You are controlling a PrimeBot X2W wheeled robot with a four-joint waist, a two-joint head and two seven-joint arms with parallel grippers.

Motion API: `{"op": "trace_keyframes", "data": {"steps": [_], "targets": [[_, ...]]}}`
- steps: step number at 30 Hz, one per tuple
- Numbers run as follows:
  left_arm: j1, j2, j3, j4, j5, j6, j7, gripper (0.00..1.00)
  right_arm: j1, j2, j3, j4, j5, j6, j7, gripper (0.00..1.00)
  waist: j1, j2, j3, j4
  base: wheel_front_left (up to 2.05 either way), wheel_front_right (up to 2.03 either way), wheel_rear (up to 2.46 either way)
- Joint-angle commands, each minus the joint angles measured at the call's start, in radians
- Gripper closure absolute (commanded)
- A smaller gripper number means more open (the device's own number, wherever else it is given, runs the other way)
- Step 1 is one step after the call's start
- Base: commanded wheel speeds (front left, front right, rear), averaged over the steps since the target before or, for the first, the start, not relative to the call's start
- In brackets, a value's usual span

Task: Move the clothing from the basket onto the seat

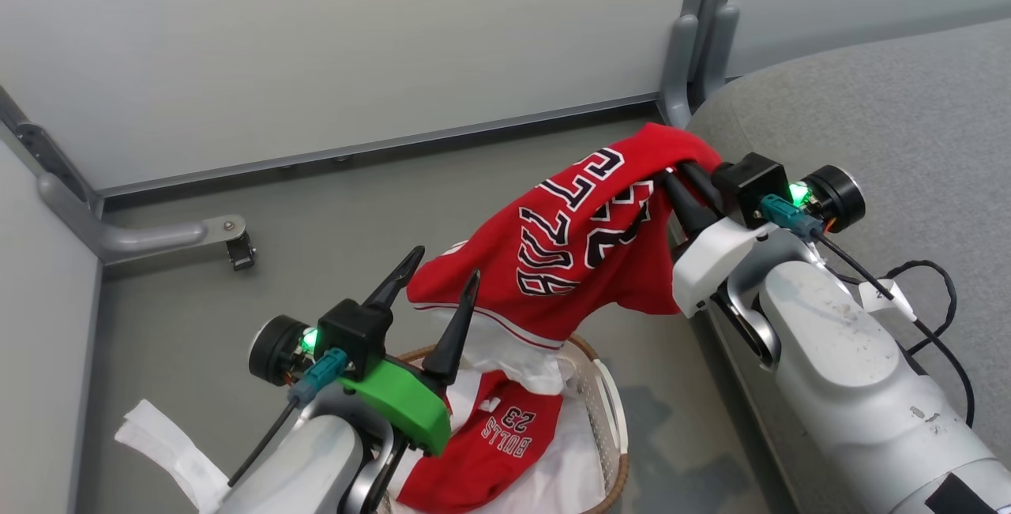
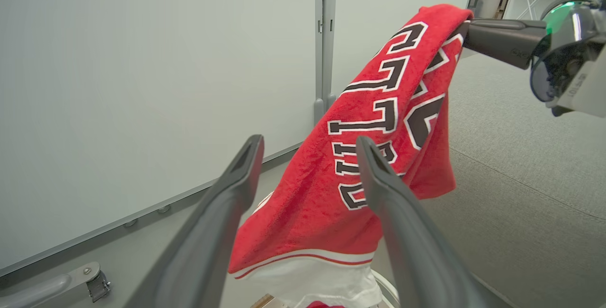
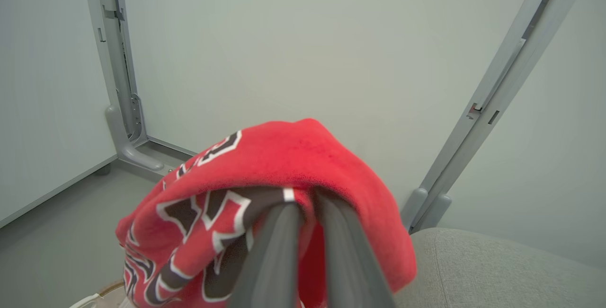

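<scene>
**A:** Head view: see the lettered garment (image 1: 569,245) draped at centre, pinched at its upper-right end by the right gripper (image 1: 681,178), clamped tight, just beside the seat (image 1: 869,103) at right.

**B:** Spot the left gripper (image 1: 445,263) at lower left, spread wide, holding nothing, above the basket (image 1: 612,411) with the BULLS 23 garment (image 1: 497,435) inside.

**A:** Left wrist view: find that cloth hanging beyond the spread fingers, apparently free of them.

**B:** Right wrist view: see red folds bunched over closed fingers. Looks soft, light, floppy. Better to grip a thick fold than a thin edge.
</scene>
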Motion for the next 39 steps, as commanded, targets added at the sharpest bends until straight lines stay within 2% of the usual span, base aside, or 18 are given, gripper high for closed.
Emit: {"op": "trace_keyframes", "data": {"steps": [1, 12, 19, 27, 31, 39], "targets": [[0.019, -0.004, 0.008, 0.006, 0.010, -0.006, -0.001, 0.00, 0.016, -0.006, -0.007, -0.006, -0.004, -0.001, -0.001, 1.00, 0.0000, 0.0000, 0.001, -0.006, 0.00, 0.00, 0.00], [0.065, -0.054, 0.056, 0.014, 0.081, -0.049, -0.001, 0.00, 0.048, -0.042, -0.056, -0.047, -0.019, -0.001, -0.001, 1.00, 0.0000, 0.0000, 0.035, -0.113, 0.00, 0.00, 0.00], [0.049, -0.070, 0.083, 0.011, 0.128, -0.068, -0.001, 0.00, 0.056, -0.075, -0.107, -0.090, -0.034, -0.001, -0.001, 1.00, 0.0000, 0.0000, 0.086, -0.230, 0.00, 0.00, 0.00], [0.016, -0.083, 0.093, 0.028, 0.171, -0.095, -0.001, 0.00, 0.060, -0.068, -0.140, -0.132, -0.045, -0.001, -0.001, 1.00, 0.0000, 0.0000, 0.150, -0.350, 0.00, 0.00, 0.00], [0.004, -0.086, 0.090, 0.038, 0.184, -0.104, -0.001, 0.00, 0.072, -0.066, -0.151, -0.146, -0.052, -0.001, -0.001, 1.00, 0.0000, 0.0000, 0.174, -0.383, 0.00, 0.00, 0.00], [-0.023, -0.085, 0.081, 0.033, 0.216, -0.117, -0.001, 0.00, 0.087, -0.097, -0.163, -0.167, -0.041, -0.001, -0.001, 1.00, 0.0000, 0.0000, 0.221, -0.389, 0.00, 0.00, 0.00]]}}
